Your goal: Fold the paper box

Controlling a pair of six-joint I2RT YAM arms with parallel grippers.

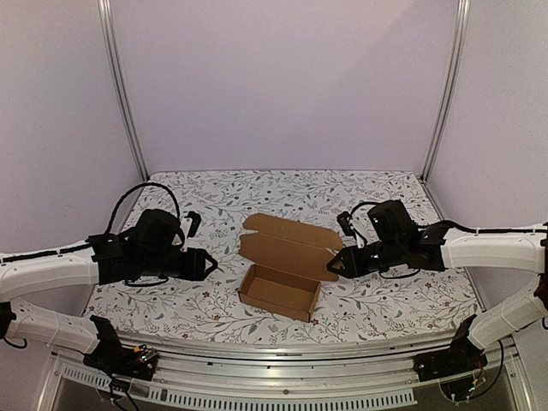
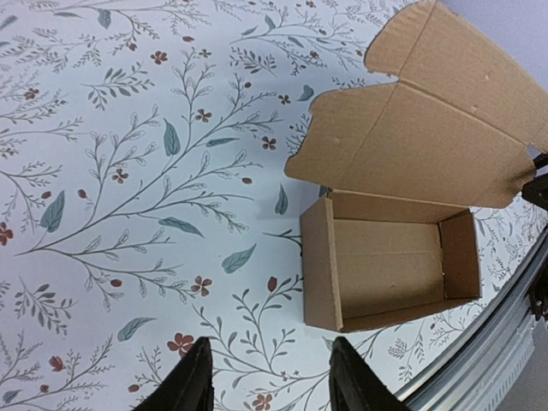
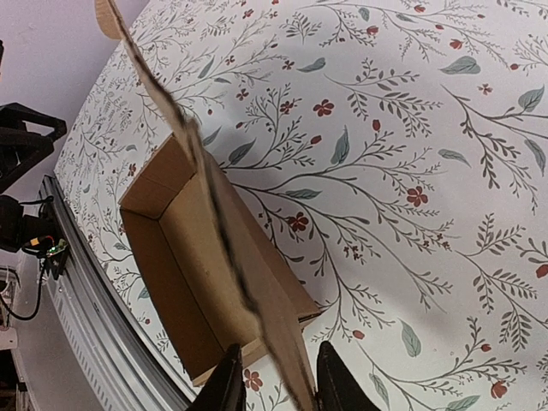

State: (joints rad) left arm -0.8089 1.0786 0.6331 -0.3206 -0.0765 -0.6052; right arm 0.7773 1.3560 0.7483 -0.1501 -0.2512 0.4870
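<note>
The paper box point(image 1: 278, 293) is a brown cardboard tray in the middle of the table, with its lid point(image 1: 289, 241) standing up at the back. My left gripper point(image 1: 211, 264) is open and empty, just left of the box and apart from it. In the left wrist view the tray point(image 2: 390, 265) lies ahead of the left gripper point(image 2: 270, 377). My right gripper point(image 1: 333, 264) is at the lid's right end. In the right wrist view the lid point(image 3: 229, 244) runs edge-on between the right gripper's point(image 3: 280, 368) parted fingers, with a gap on the left side.
A floral cloth point(image 1: 385, 300) covers the table. An aluminium rail point(image 1: 282, 364) runs along the near edge, close to the box's front wall. Metal posts point(image 1: 124, 94) and pale walls stand behind and at the sides.
</note>
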